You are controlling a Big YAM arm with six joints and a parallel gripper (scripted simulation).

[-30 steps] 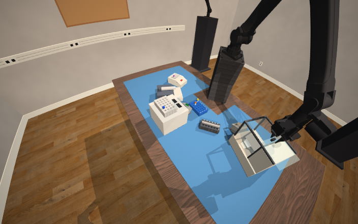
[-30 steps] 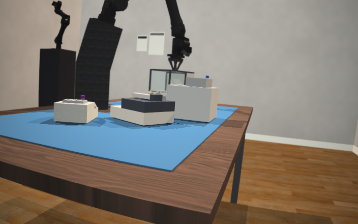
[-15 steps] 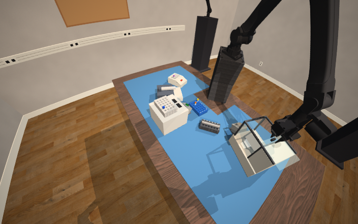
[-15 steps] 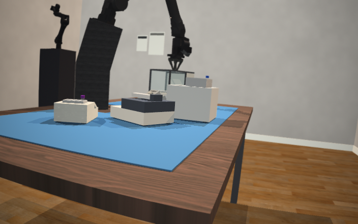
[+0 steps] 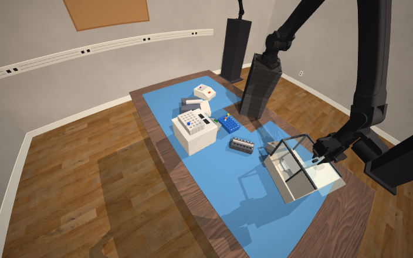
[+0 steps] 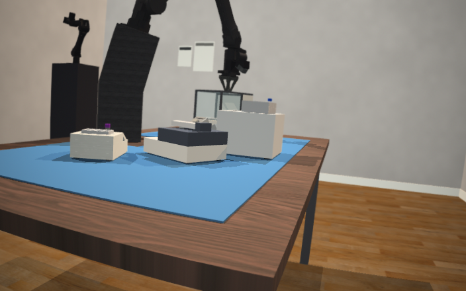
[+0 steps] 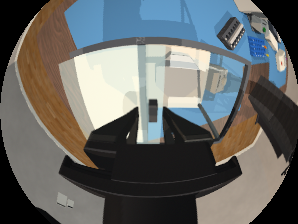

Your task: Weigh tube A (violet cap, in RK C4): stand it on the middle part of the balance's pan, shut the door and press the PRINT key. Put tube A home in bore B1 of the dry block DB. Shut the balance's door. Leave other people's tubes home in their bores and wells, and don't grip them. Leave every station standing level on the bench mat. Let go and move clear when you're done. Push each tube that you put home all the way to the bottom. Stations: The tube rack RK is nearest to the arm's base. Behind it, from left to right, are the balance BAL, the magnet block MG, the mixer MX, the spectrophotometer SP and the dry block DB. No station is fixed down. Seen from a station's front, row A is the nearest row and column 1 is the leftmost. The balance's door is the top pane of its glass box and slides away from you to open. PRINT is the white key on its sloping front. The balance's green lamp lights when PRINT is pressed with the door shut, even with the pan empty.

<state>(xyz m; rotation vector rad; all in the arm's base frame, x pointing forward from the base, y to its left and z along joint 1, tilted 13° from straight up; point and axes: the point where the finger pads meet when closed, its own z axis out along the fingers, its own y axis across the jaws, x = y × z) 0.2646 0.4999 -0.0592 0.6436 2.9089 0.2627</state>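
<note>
Top view, arm bent downward, gripper poised above balance near right-hand table edge, jaws narrowly parted, dark block between them revealed in wrist view, indistinct in exterior.

Mat: plain blue. Bench: brown, dark wood grain. Tube rack: bright blue, pale dotted grid. Dry block: cream, red patch; violet cap. Floor: orange-brown planks.
</note>
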